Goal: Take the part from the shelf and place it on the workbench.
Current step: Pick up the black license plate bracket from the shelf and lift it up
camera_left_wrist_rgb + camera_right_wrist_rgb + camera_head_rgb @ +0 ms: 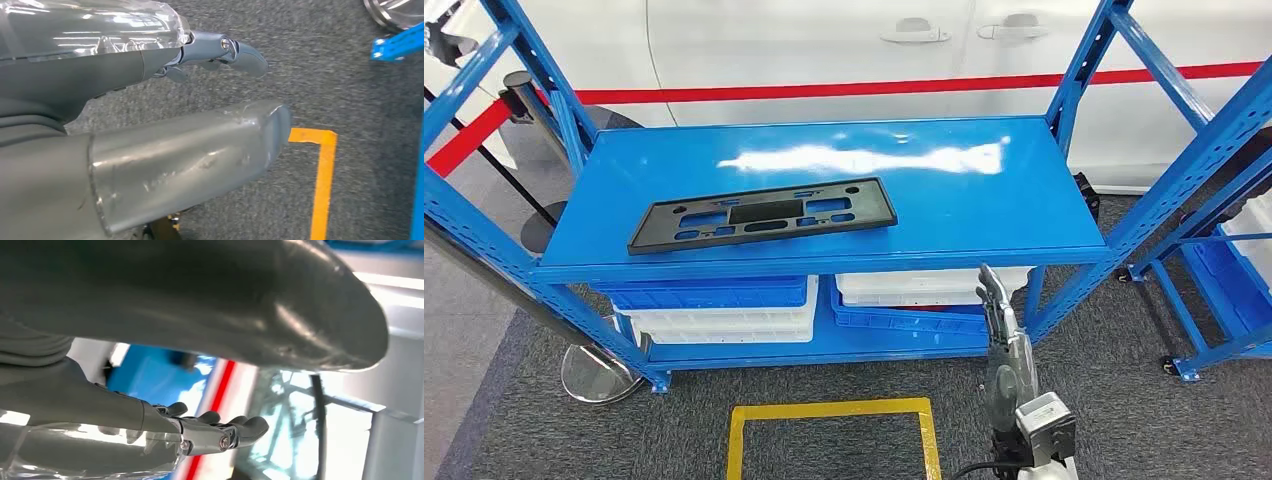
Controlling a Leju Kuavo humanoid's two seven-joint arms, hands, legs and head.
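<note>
Head view has the black part [762, 214] lying left of centre on the blue shelf [984, 215], untouched, right hand [999, 300] lower right, fingers straight and empty, so the reach comes next, up and leftward.

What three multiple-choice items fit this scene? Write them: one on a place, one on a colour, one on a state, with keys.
1. Where does the black part lie?
A. on the shelf's top deck
B. on the carpet
C. in a bin

2. What colour is the floor tape square?
A. red
B. yellow
C. green

3. What is the right hand doing?
A. gripping the part
B. holding a bin
C. holding nothing

Key: 1 A, the part lies flat on the blue shelf deck; 2 B, the tape outline is yellow; 3 C, the hand is raised in front of the shelf edge, apart from the part, with nothing in it.
</note>
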